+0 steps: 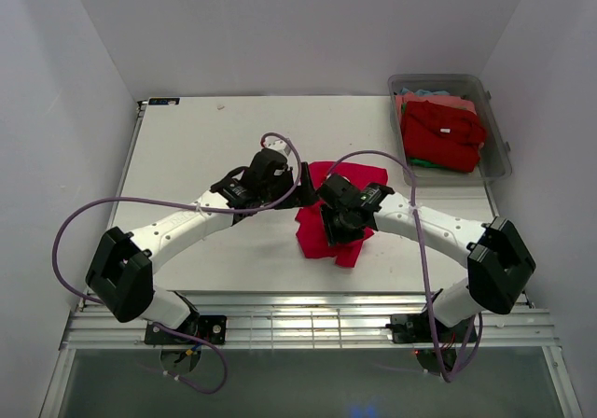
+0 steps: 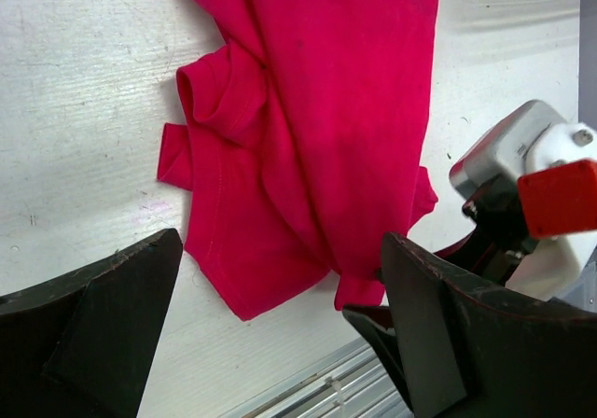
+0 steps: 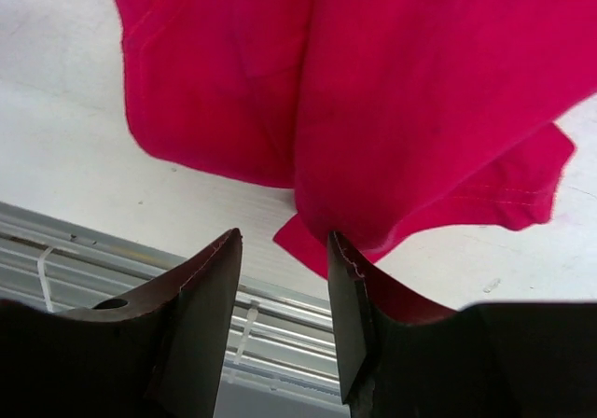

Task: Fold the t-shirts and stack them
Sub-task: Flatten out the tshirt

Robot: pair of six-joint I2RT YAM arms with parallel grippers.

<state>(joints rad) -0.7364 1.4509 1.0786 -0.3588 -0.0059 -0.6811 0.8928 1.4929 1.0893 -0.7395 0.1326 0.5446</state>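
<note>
A crimson-red t-shirt (image 1: 340, 174) lies partly folded and rumpled in the middle of the table, its sleeve and collar showing in the left wrist view (image 2: 317, 138). My left gripper (image 1: 308, 196) hovers at the shirt's left edge, wide open (image 2: 280, 241) with nothing between its fingers. My right gripper (image 1: 338, 236) hangs over the shirt's near part, pointing nearly straight down. It is open (image 3: 284, 235) and empty; the t-shirt (image 3: 392, 91) bulges just above one fingertip. More t-shirts (image 1: 443, 133) sit in the bin, red on top.
A clear plastic bin (image 1: 499, 157) stands at the back right. The metal front rail (image 3: 112, 250) runs close below the shirt's near edge. The two arms nearly meet over the shirt; the right gripper's body (image 2: 532, 203) shows in the left wrist view.
</note>
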